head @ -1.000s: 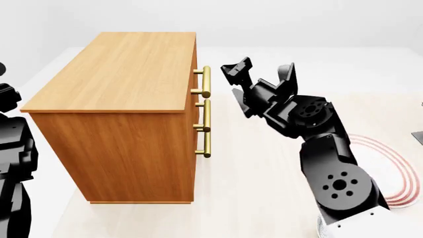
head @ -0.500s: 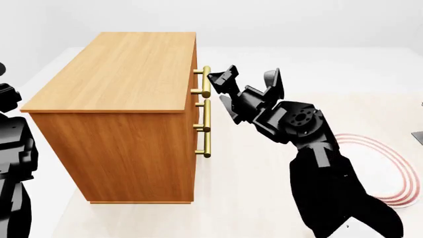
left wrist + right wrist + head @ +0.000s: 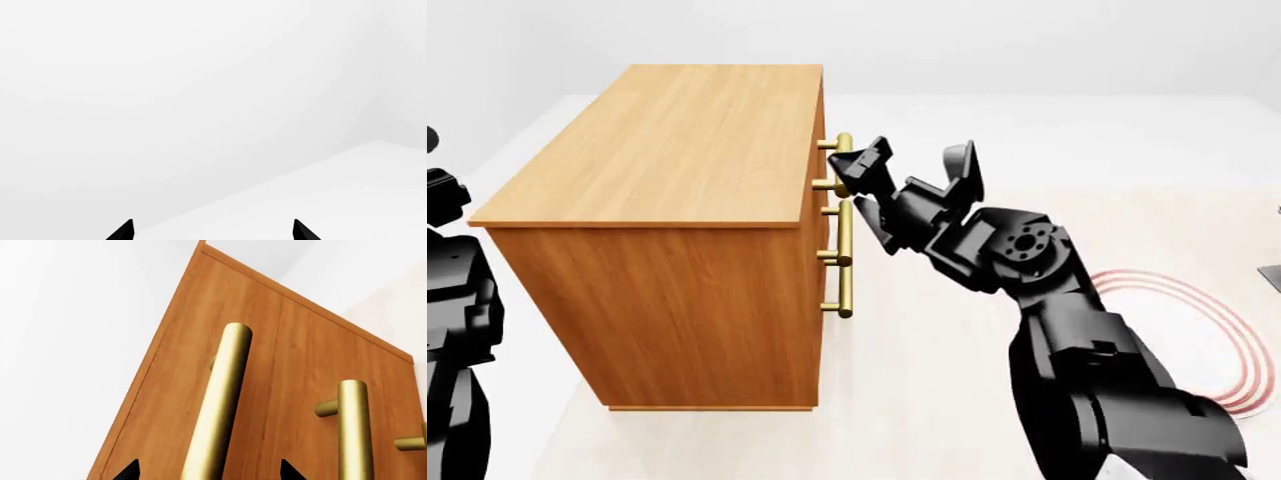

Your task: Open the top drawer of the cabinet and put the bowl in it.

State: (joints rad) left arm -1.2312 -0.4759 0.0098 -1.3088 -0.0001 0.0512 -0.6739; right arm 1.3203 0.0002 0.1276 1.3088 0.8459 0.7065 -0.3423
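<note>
The orange-brown cabinet (image 3: 667,170) stands at the left, its three drawers all shut. My right gripper (image 3: 861,172) is open at the top drawer's brass handle (image 3: 843,160). In the right wrist view this handle (image 3: 223,405) runs between the two fingertips of the right gripper (image 3: 208,471), in front of the top drawer (image 3: 177,390). No contact with the handle shows. My left gripper (image 3: 212,231) is open with nothing between its fingers, and it faces a blank white wall. The bowl is out of view.
The two lower drawers' handles (image 3: 843,235) (image 3: 845,295) sit below the top one. A flat white plate with red rings (image 3: 1214,340) lies at the right, partly behind my right arm (image 3: 1054,300). My left arm (image 3: 454,300) hangs at the left edge beside the cabinet.
My right gripper has moved left toward the cabinet, from well clear of the handles to the top handle, which now lies between its open fingers. The cabinet has not moved.
</note>
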